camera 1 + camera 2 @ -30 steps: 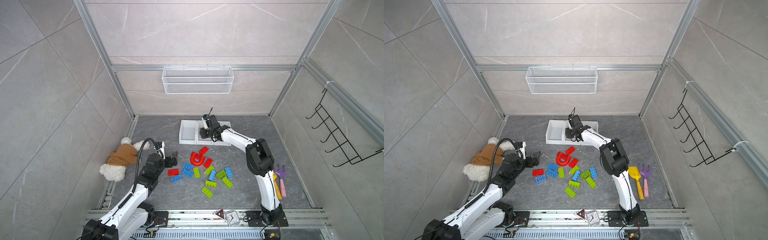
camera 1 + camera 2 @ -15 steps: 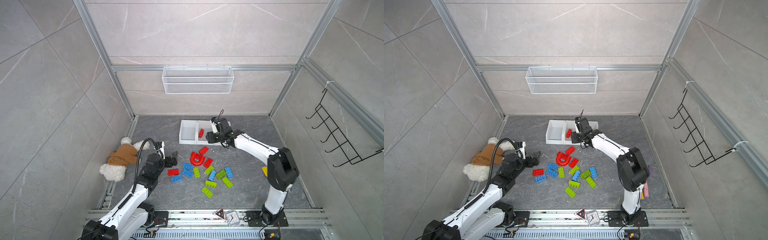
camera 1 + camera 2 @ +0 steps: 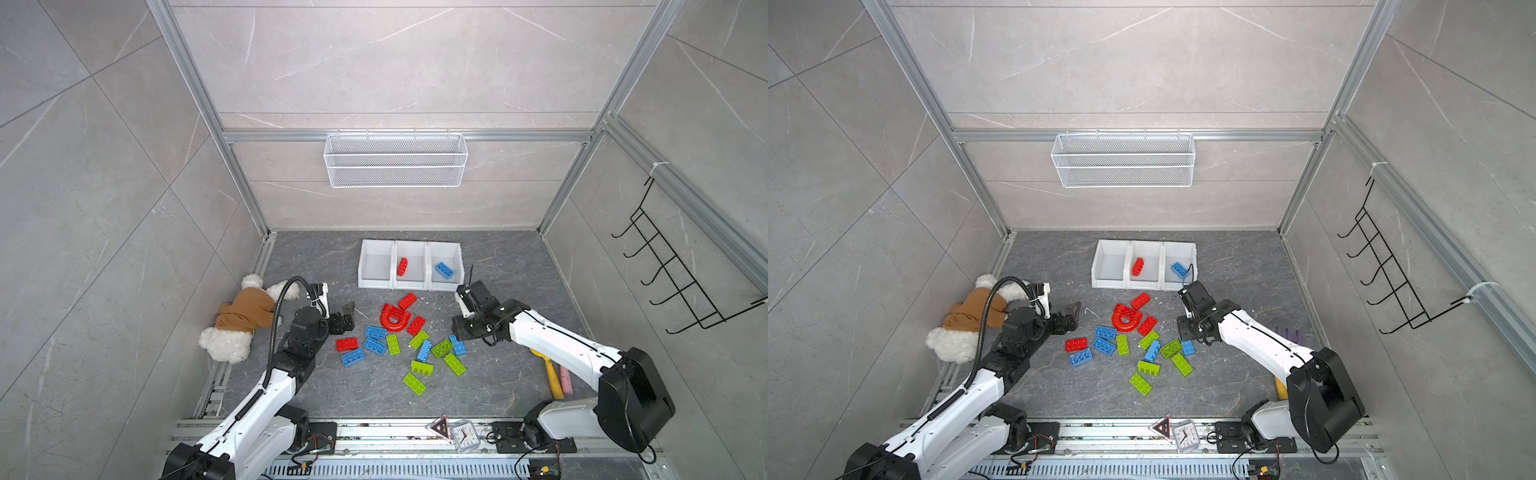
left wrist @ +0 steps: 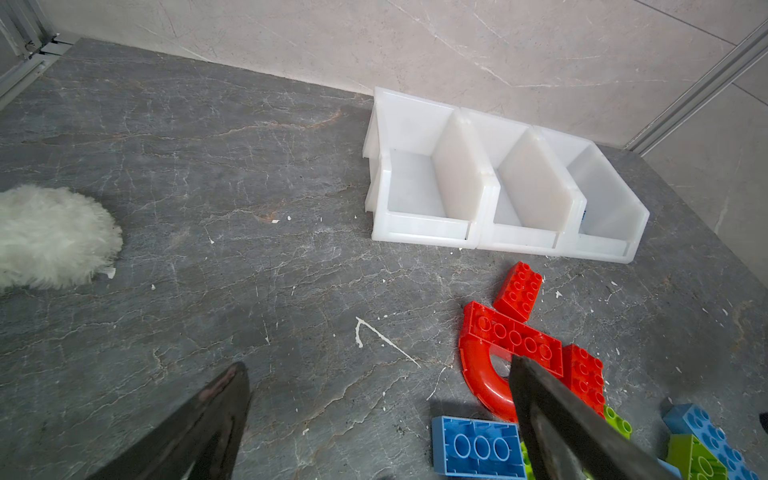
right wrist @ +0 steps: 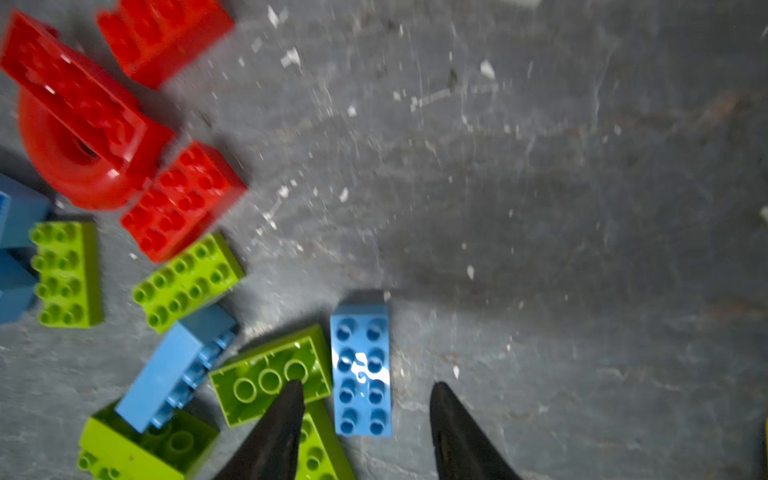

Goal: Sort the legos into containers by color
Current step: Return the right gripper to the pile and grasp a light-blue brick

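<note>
Loose bricks (image 3: 422, 367) in red, blue and green lie scattered around the red arch (image 3: 394, 318). Left of the arch, the left gripper (image 3: 348, 316) hangs spread wide and empty. Right of the arch, the right gripper (image 5: 368, 386) is parted, a blue brick (image 5: 360, 361) showing between its tips, unclasped. Beyond the arch stand the bins (image 3: 409, 286), with a red brick (image 3: 402, 266) in the middle one and another blue one (image 3: 444, 269) in the right-hand one.

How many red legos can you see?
5. Red brick in the middle bin; on the floor: arch, brick behind it, brick beside it, brick farthest left. Others may be hidden.
</note>
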Robot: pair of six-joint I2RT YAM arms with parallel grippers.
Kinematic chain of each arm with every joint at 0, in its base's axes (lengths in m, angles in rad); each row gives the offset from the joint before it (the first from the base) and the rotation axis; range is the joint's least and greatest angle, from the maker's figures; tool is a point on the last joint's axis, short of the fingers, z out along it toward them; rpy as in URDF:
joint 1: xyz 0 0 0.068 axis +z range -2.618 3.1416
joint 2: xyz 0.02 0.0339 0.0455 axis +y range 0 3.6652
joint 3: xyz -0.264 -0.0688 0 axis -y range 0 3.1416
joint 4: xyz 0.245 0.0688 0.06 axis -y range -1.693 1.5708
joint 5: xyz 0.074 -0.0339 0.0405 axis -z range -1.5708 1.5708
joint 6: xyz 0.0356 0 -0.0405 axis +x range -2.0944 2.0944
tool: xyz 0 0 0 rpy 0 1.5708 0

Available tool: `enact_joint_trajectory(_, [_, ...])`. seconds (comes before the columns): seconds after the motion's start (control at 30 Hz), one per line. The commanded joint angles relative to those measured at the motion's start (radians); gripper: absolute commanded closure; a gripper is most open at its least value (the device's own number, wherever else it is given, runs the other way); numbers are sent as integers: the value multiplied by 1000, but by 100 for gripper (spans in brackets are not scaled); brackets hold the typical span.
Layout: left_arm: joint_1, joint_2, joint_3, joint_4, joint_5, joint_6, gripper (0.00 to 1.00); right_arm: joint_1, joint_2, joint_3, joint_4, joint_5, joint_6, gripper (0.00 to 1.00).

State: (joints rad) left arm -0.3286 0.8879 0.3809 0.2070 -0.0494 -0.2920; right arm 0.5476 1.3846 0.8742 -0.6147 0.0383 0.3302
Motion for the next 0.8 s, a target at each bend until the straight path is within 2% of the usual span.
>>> enact_joint_trajectory(0.0, [2,-9,13,20,-6,1,0,3,-33,-28,-71,2,49,53])
enact_joint_trajectory(0.1, [2,-7,15,20,-3,1,0,3,-19,-50,-54,-19,52,59])
enact_joint_trajectory(0.4, [2,10,16,27,-7,0,0,5,62,-75,37,-66,64,62])
enact_joint_trajectory(0.77, [2,8,17,26,-4,1,0,-13,151,-41,90,-27,75,64])
